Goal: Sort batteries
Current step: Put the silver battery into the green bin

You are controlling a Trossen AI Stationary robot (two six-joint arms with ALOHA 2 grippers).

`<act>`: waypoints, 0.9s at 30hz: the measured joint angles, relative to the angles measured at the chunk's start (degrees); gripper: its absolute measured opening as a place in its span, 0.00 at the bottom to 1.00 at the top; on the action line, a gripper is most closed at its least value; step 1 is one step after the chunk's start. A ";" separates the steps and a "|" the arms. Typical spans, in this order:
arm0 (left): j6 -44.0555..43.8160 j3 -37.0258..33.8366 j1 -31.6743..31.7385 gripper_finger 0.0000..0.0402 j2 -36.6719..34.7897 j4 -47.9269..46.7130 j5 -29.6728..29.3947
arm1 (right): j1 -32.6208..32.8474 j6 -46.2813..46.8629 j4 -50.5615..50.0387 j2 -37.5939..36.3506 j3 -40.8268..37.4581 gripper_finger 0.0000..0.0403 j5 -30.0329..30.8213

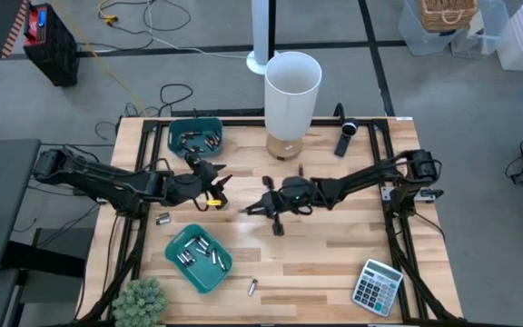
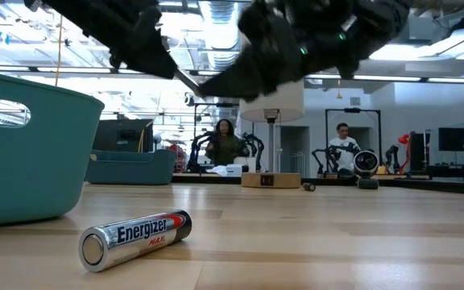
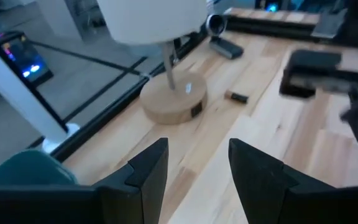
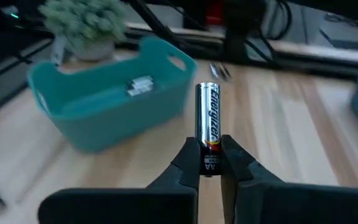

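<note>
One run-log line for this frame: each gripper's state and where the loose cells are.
left gripper: open, empty | right gripper: shut on battery above mid-table | loose battery: lying on table beside teal bin

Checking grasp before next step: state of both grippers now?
Left gripper: open, empty, over the table.
Right gripper: shut on an AA battery, held above the table.
</note>
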 joint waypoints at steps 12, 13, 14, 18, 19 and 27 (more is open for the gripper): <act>-1.58 0.00 -8.74 0.41 -11.44 -5.48 -8.14 | 7.02 -4.87 -8.70 16.51 24.32 0.08 -0.75; -1.84 0.02 -9.39 0.41 -11.94 -5.63 -8.86 | 7.33 -5.30 -10.40 17.78 26.69 0.09 -0.75; -2.03 0.02 -10.07 0.41 -12.38 -6.46 -9.60 | 7.61 -5.64 -11.90 19.04 29.12 0.09 -0.72; -2.09 0.01 -11.76 0.41 -12.45 -7.13 -10.79 | 9.23 -6.56 -20.48 23.54 38.12 0.14 -0.73; -1.92 0.00 -12.07 0.41 -12.38 -7.27 -10.93 | 9.64 -6.54 -22.36 24.49 40.18 0.16 -0.74; -5.41 0.00 -13.52 0.41 -12.27 -9.48 -10.96 | 12.13 -6.76 -32.04 31.37 52.53 0.42 -0.59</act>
